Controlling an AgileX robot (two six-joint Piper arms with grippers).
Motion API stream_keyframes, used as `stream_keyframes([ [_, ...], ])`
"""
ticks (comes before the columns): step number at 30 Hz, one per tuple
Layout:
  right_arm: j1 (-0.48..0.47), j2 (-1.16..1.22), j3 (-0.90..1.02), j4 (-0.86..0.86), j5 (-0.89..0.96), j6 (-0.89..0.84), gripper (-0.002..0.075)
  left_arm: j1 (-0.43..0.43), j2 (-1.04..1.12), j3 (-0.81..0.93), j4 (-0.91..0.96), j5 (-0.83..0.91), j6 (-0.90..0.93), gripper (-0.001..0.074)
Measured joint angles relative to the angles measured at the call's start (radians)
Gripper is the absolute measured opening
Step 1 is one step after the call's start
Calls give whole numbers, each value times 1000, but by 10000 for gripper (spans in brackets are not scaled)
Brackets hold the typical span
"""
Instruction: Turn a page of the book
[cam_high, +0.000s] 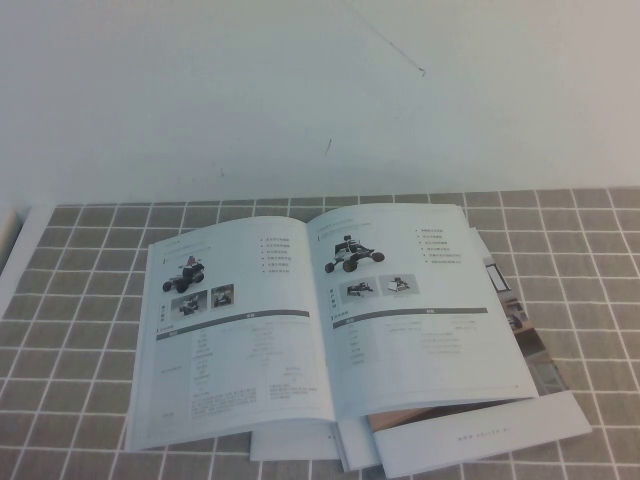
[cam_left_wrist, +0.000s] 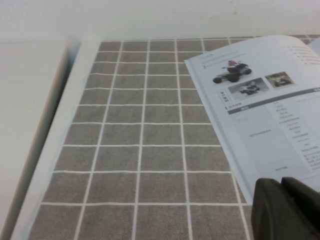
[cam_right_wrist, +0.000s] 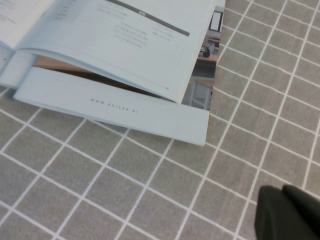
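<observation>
The book lies open on the grey checked cloth, both pages showing wheeled robots, a grey bar and tables. The right-hand page bows slightly upward over the leaves below; the cover's photo and white band stick out beneath it. Neither gripper shows in the high view. My left gripper is shut and empty, hovering at the near left corner of the book. My right gripper is shut and empty, above the cloth, apart from the book's near right corner.
The grey cloth with white grid lines covers the table. Its white border and the bare table edge run along the left. A white wall stands behind the table.
</observation>
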Motion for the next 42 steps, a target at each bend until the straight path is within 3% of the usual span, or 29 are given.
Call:
stream_keyframes([
  [7, 0, 0, 0, 0, 0, 0, 0, -30, 0, 0, 57, 6, -94, -4],
  [36, -2, -10, 16, 0, -13, 0, 0, -30, 0, -2, 66, 9, -96, -4],
  [42, -110, -90, 110, 7, -115, 36, 0, -31, 0, -2, 72, 9, -103, -4],
])
